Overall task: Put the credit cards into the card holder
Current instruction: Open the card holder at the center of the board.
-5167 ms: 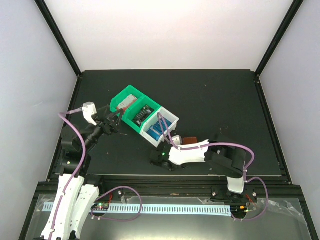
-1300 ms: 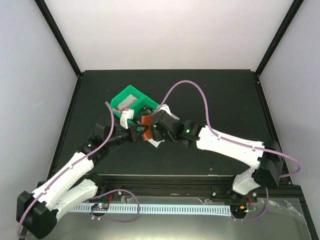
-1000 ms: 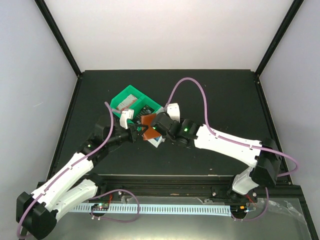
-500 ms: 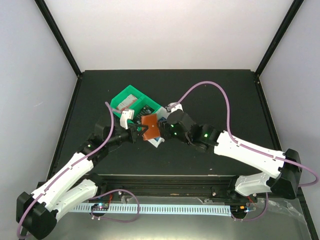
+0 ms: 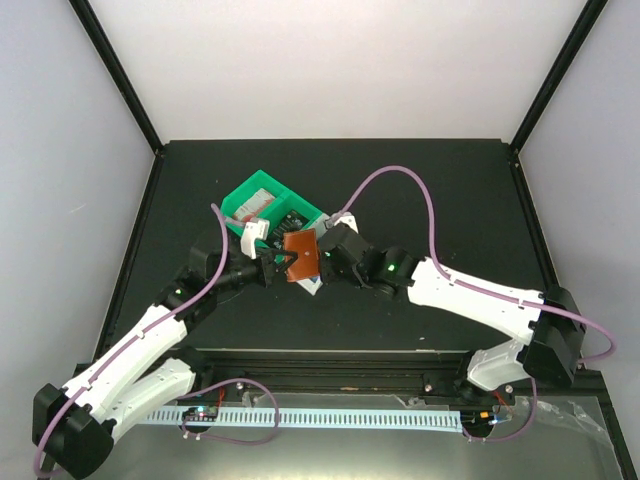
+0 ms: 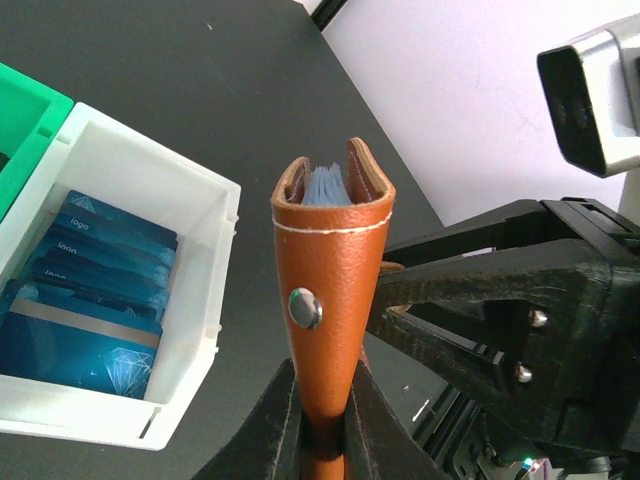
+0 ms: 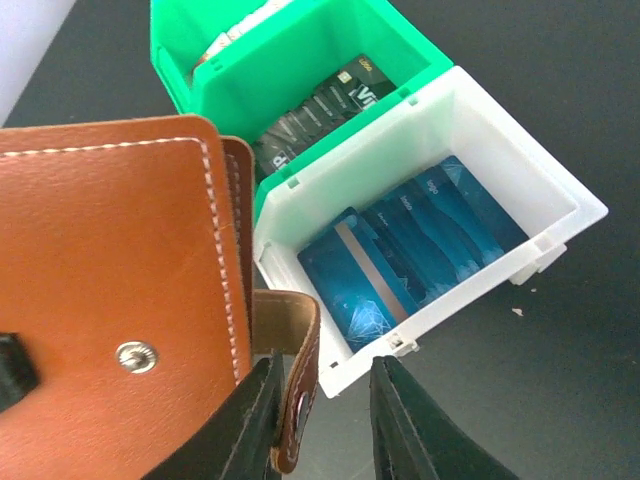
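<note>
Left gripper (image 5: 272, 266) clamped on card holder (image 5: 300, 255), held up over bin edge; right gripper (image 5: 325, 250) just beside it.

Left wrist: card holder pinched at lower end, top gaping slightly, clear pockets showing inside. Blue cards (image 6: 90, 290) lie in white bin (image 6: 150, 170), lower left.

Right wrist: jaws apart, straddling snap tab (image 7: 298, 390), not pinching. Black cards (image 7: 320, 105) in green bin (image 7: 300, 40).

Step, by judgement: opening card holder; cards not yet fetched. Next: pinch tab, pull flap away from left gripper, expose pocket.
</note>
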Robot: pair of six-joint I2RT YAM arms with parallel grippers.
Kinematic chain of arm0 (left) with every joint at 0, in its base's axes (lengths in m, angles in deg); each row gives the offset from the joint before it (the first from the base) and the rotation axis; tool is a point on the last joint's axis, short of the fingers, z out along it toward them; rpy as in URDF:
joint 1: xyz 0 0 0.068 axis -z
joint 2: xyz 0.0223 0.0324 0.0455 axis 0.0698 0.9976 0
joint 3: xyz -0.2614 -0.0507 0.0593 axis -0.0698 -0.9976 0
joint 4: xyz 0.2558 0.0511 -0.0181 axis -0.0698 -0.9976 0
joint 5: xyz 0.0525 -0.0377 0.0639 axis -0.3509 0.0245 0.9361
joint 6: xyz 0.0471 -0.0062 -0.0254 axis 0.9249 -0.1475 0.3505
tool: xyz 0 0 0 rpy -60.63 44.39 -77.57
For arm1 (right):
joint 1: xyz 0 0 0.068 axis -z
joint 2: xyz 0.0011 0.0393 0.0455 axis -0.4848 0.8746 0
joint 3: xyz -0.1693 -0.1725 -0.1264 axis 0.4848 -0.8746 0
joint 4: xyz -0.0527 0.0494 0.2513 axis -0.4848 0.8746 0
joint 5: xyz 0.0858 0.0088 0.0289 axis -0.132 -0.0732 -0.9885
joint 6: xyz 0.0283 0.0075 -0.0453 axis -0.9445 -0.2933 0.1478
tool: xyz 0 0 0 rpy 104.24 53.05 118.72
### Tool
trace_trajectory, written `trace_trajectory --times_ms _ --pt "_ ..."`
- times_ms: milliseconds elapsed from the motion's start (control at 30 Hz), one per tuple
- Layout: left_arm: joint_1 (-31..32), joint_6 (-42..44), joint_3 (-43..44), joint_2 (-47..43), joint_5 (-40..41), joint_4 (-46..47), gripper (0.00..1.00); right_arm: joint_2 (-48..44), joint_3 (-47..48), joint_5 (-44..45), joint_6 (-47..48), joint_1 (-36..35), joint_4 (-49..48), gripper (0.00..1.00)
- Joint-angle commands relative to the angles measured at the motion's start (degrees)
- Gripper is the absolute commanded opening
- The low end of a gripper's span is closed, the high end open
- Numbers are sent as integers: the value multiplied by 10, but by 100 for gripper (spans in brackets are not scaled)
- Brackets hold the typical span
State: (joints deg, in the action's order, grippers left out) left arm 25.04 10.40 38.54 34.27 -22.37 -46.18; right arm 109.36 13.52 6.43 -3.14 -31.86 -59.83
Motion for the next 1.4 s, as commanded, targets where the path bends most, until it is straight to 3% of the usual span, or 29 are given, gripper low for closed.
trace_trajectory --times_ms 0,100,267,333,433,567,700,933,1100,1267,1367 --pt "5 6 28 -7 -16 9 2 16 25 26 -9 1 20 26" --pt "5 4 28 -5 -18 11 2 23 26 15 -4 2 7 13" --pt "5 3 27 0 -24 10 4 9 16 -5 7 3 -35 1" --pt "4 2 26 3 -25 7 11 -2 10 0 7 3 -35 1" --pt "6 -7 17 12 -41 14 32 -20 -4 -7 -1 9 -10 1" --pt "17 -34 -3 56 -125 74 58 -59 -52 -33 -19 12 28 1" --pt "70 -55 -15 119 -120 130 61 -109 -117 -56 -48 13 41 1" --pt "162 -45 16 223 -3 129 63 -173 -184 -31 -90 18 80 1" --pt "203 -22 24 235 70 119 75 -182 -190 -23 -98 24 102 1" --pt "226 -25 -12 214 122 138 99 -173 -168 -75 -121 25 96 1" --pt "235 -40 -45 194 149 153 99 -172 -163 -115 -178 31 91 1"
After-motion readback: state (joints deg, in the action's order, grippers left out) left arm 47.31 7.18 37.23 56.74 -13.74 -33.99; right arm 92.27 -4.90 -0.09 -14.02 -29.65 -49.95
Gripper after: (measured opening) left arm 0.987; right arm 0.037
